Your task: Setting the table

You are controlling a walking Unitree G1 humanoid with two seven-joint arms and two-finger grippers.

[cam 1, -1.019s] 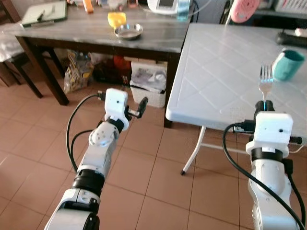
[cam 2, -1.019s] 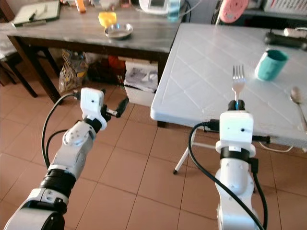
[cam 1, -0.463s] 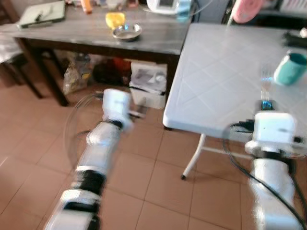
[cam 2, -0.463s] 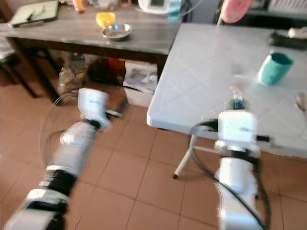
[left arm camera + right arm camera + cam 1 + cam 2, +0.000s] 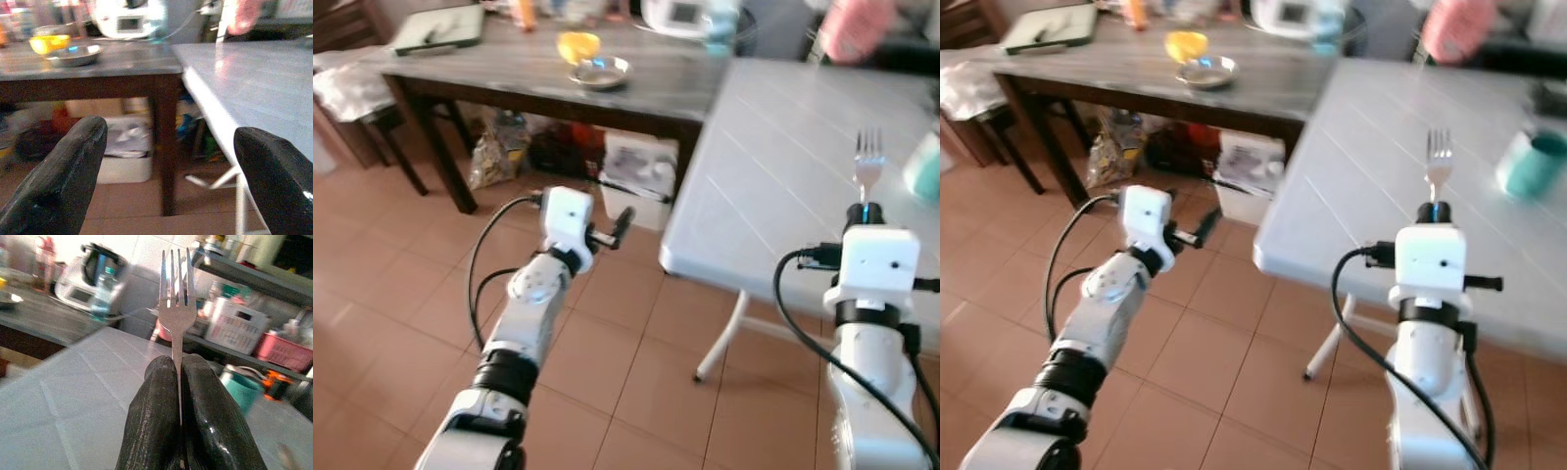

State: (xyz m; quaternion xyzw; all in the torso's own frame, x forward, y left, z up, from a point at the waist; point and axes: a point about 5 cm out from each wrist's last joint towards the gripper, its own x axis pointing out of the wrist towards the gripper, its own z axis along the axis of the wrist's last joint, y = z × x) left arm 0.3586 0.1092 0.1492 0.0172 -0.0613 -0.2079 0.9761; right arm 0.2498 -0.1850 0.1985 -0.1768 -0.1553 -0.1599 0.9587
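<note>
My right gripper (image 5: pixel 865 210) is shut on the handle of a silver fork (image 5: pixel 868 162), held nearly level with its tines forward and slightly up over the near part of the white folding table (image 5: pixel 773 186). In the right wrist view the fork (image 5: pixel 175 308) rises from between the pressed fingers (image 5: pixel 151 416). A teal cup (image 5: pixel 1531 164) stands on the white table beyond the fork. My left gripper (image 5: pixel 619 223) is open and empty, held above the tiled floor to the left of the white table's corner; its fingers (image 5: pixel 73 166) stand wide apart.
A dark wooden table (image 5: pixel 519 83) at the back left carries a metal bowl (image 5: pixel 602 70), a yellow cup (image 5: pixel 578 46) and a tray (image 5: pixel 440 27). Bags and a white box (image 5: pixel 641 166) sit under it. The white table's folding leg (image 5: pixel 720 338) stands ahead on the tiles.
The whole picture has shifted, so the camera moved. The blur of half a second ago is not all gone. The fork stays in my right gripper and the left gripper stays open.
</note>
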